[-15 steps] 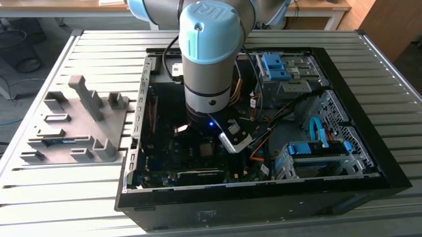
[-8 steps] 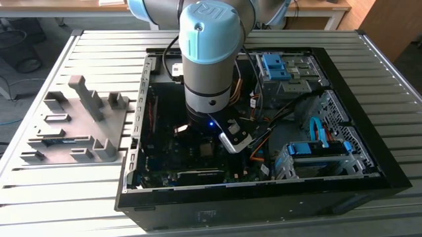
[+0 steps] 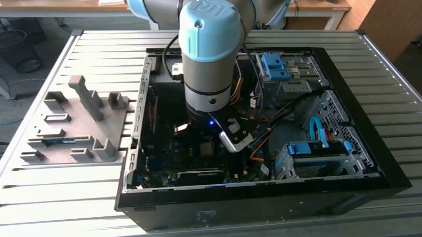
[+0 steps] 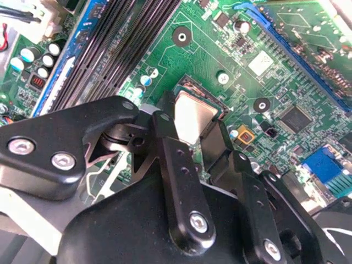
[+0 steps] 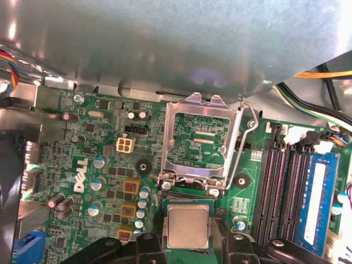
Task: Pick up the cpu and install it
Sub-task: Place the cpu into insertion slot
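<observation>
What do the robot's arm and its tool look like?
The arm is a thick silver-grey metal tube with rounded light-blue plastic caps at its joints and a small blue light near the wrist. The tool is matte black, with two flat linked fingers fastened by shiny silver screws.

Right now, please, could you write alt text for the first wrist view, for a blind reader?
The gripper holds the cpu close to a green motherboard, next to the socket's metal cover, which is swung open. Black memory slots lie beside it.
</observation>
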Controlling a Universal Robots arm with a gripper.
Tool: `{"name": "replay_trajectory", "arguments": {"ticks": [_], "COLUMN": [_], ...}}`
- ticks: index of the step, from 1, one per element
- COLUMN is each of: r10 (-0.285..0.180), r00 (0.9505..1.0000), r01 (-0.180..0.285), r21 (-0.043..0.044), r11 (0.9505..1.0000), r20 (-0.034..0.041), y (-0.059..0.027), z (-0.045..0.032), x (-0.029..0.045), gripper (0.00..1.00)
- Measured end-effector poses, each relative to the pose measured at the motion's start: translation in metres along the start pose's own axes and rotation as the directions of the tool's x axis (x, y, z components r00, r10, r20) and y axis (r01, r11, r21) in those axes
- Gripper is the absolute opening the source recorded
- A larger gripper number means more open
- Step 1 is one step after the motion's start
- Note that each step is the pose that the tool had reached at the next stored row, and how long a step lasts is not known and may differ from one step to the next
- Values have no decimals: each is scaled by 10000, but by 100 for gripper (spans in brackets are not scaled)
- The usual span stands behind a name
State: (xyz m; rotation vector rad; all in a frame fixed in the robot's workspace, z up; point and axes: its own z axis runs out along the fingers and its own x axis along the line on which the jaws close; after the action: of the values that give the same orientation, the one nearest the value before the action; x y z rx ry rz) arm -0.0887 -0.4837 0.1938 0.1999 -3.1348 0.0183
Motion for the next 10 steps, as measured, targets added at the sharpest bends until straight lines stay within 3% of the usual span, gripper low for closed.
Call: {"name": "replay_trajectory", "arguments": {"ticks": [10], "r10": [987], "r00": [9951], "r01": [-987], "r21": [1], "r11": [9951], "r20": [-13], "y": [0], "z": [1], "x": [4], "gripper": [44]}}
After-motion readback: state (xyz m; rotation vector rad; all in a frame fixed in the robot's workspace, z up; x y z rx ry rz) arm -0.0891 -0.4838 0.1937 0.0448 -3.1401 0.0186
